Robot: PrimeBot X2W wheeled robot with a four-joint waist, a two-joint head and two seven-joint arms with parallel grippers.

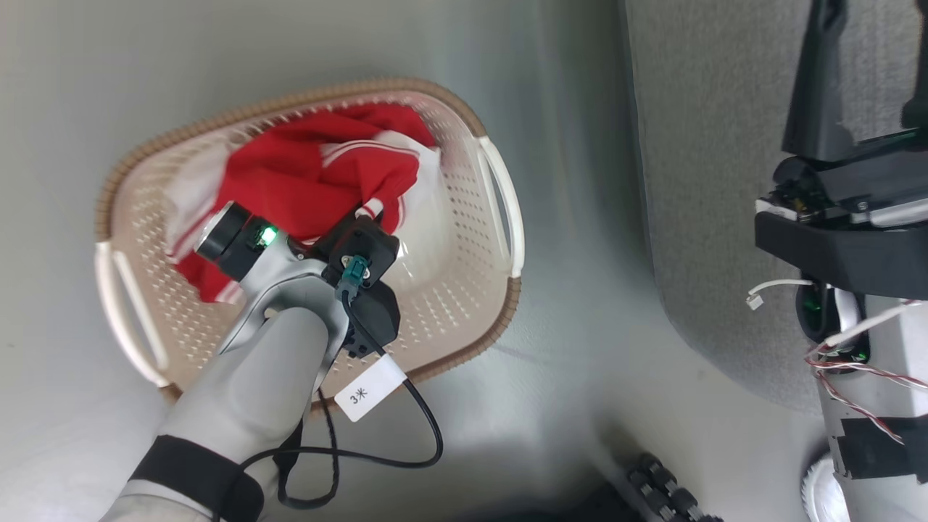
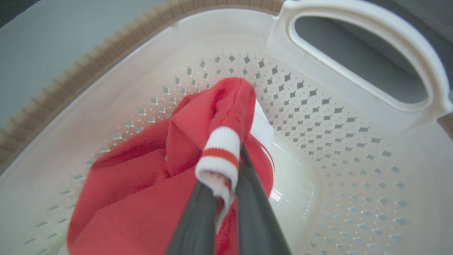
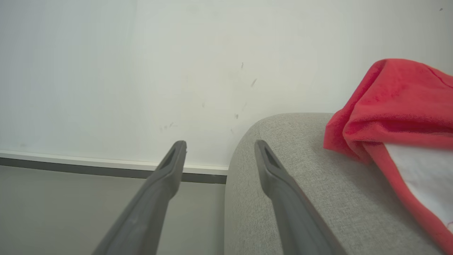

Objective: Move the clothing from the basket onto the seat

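A cream perforated basket with a brown rim sits on the floor at the left. Red clothing with white stripes lies bunched inside it. My left gripper reaches down into the basket and is shut on a white, red-striped cuff of the red clothing. The light-grey seat stands to the right of the basket. My right gripper hangs open over the seat's rounded edge, holding nothing. Another red and white garment lies on the seat at the right.
Pale floor separates basket and seat. A black cable with a white tag trails from my left arm over the basket's near rim. A white wall with a dark baseboard stands behind the seat. My wheeled base shows at the bottom.
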